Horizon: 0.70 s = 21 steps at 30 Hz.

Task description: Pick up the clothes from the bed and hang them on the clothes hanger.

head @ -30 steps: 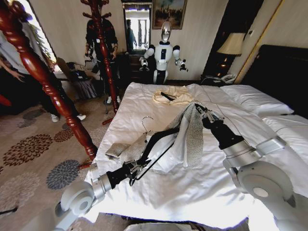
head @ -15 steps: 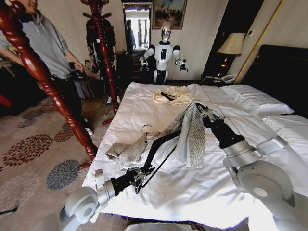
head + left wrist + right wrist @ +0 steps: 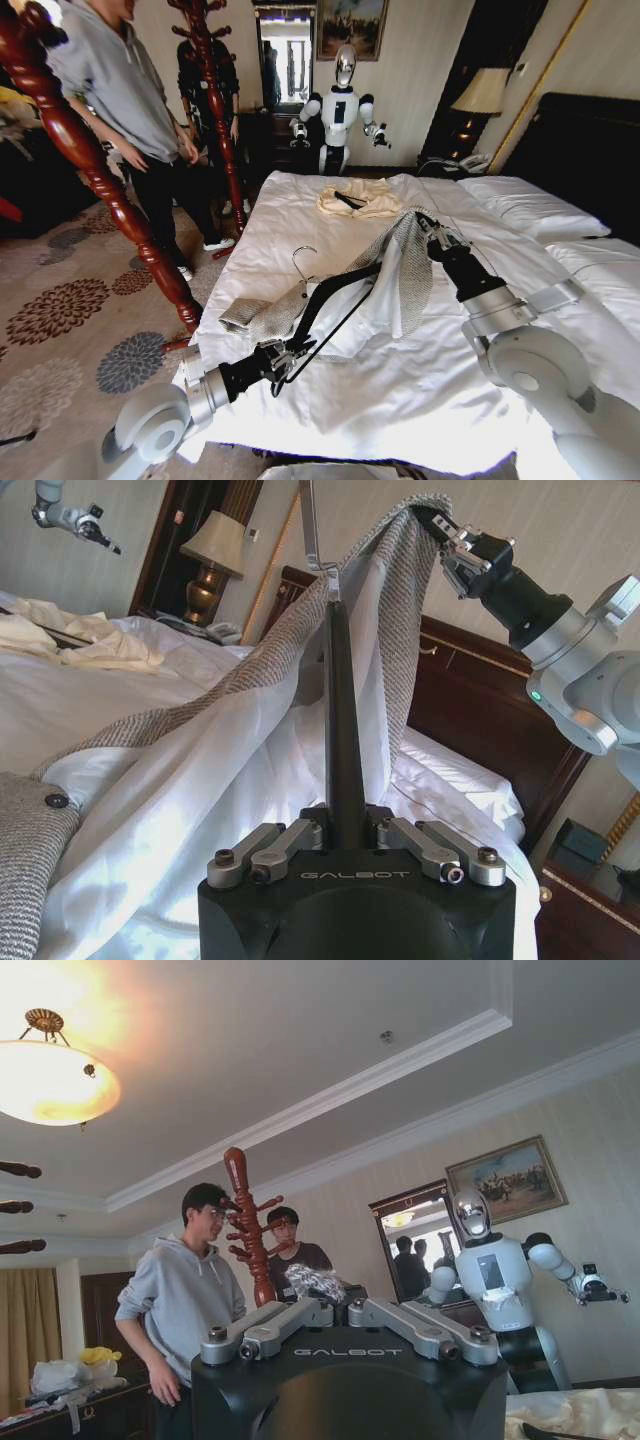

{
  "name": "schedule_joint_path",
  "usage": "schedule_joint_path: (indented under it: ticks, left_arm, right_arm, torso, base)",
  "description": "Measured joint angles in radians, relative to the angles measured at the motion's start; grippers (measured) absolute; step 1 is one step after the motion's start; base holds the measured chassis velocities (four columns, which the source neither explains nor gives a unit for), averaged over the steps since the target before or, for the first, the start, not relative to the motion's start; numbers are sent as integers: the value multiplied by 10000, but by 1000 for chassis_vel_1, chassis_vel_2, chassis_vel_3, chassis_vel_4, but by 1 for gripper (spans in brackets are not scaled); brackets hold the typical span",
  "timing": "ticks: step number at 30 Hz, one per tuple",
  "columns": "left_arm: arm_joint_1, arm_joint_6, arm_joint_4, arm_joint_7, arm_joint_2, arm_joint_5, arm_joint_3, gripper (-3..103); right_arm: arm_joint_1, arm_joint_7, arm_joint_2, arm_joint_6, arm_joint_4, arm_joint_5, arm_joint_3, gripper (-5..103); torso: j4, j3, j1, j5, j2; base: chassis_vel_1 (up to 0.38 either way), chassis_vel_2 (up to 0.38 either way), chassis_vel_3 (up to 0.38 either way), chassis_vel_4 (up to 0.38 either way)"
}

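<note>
My left claw (image 3: 345,842) was clamped on the black clothes hanger (image 3: 338,720), which rose straight up from between my fingers (image 3: 275,842) to its thin silver hook (image 3: 312,530). The speckled grey jacket (image 3: 225,690) draped past the hanger on both sides, white lining showing beneath the knit, one dark button visible on the part lying lowest. Beyond the hanger, my right claw (image 3: 432,525) pinched the jacket's highest fold. Under it all lay the bed (image 3: 110,695), with a cream top (image 3: 80,640) farther along the duvet and a lamp (image 3: 215,555) beside the headboard.
</note>
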Motion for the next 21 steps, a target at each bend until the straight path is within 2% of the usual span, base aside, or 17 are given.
schedule_joint_path:
  ticks: [5,15,19,21]
  left_arm:
    - [192,17,66,-51,-83,288,111,18]
    - [-248,62,596,-96,-616,697,1246,18]
    - [-800,3,1072,-79,-1261,812,1685,18]
    - [-931,-6,1152,-86,-1377,806,1739,18]
  right_arm:
    - [37,0,-15,54,145,104,156,2]
    - [-146,-347,-37,311,874,143,133,2]
    - [-386,-431,-40,317,877,34,-35,2]
    - [-440,-450,-40,309,877,-7,-82,2]
  torso:
    - [1,0,0,1,-1]
    - [0,0,0,0,-1]
    - [1,0,0,0,0]
    - [0,0,0,1,0]
  base:
    - [0,0,0,0]
    - [0,0,0,0]
    - [0,0,0,0]
    - [0,0,0,0]
